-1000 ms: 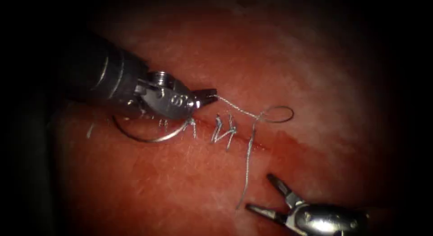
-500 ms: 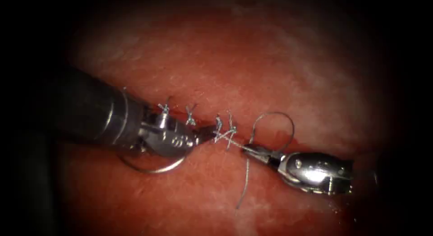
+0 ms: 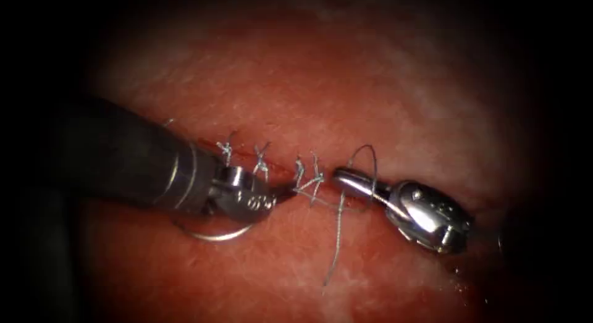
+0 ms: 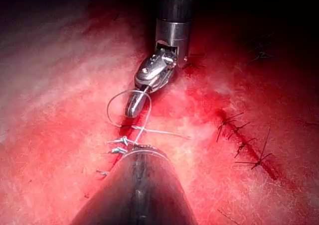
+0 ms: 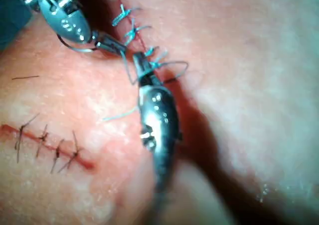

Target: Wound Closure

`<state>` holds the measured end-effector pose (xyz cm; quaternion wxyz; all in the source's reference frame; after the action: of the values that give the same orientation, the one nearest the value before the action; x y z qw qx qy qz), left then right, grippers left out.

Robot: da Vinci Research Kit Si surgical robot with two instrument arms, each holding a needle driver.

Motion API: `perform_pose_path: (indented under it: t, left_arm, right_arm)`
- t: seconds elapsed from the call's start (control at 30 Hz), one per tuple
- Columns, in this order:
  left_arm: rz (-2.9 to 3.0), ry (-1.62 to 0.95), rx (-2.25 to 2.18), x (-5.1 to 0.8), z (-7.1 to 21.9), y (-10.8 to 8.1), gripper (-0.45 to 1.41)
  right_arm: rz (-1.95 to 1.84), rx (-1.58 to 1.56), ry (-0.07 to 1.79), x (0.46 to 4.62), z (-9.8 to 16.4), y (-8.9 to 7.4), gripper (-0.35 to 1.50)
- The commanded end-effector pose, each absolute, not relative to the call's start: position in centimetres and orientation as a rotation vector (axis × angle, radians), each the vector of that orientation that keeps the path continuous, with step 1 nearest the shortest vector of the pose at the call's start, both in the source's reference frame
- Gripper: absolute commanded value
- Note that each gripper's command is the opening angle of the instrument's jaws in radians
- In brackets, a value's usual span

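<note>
Thread (image 3: 338, 236): light, limp, slippery; grip near knot. Left tool (image 3: 285, 192) pinches thread. Right tool (image 3: 343, 175) pressed together through loop (image 3: 364, 165). Needle (image 3: 216, 234) at seven o'clock, carried by left tool.

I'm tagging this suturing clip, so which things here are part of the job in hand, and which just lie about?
In the job:
- left tool, jaws shut on the thread
- right tool, jaws shut, passing through the thread's loop
- needle, carried along by the left tool
- cut

Lying about:
- finished stitches
- older sutured cut
</note>
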<state>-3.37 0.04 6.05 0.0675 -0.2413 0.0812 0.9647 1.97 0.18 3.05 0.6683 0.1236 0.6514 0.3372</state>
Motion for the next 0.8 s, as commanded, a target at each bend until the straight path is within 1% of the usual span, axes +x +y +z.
perform_pose_path:
  t: [0.03,0.23,0.33,0.43,0.53,0.7,0.8]
  left_arm:
    - [2.910,0.234,-0.722,-3.45,6.13,-0.07,-0.45]
    - [2.934,0.248,-0.688,-3.70,6.25,-0.04,-0.45]
    - [2.940,0.249,-0.684,-3.76,6.24,0.01,-0.45]
    - [2.944,0.246,-0.685,-3.76,6.22,0.06,-0.45]
    - [2.949,0.240,-0.689,-3.75,6.17,0.09,-0.45]
    - [2.953,0.236,-0.690,-3.74,6.11,0.07,-0.45]
    - [2.960,0.238,-0.691,-3.72,6.09,0.05,-0.45]
  right_arm:
    - [0.726,0.325,1.484,2.08,3.13,0.08,-0.35]
    - [0.579,0.497,1.420,2.21,3.23,0.15,-0.35]
    - [0.521,0.563,1.417,2.23,3.25,0.18,-0.35]
    - [0.387,0.625,1.401,2.24,3.26,0.20,-0.30]
    - [0.282,0.663,1.350,2.26,3.26,0.19,-0.15]
    - [0.107,0.738,1.267,2.28,3.22,0.15,-0.10]
    - [0.000,0.770,1.220,2.29,3.18,0.08,-0.03]
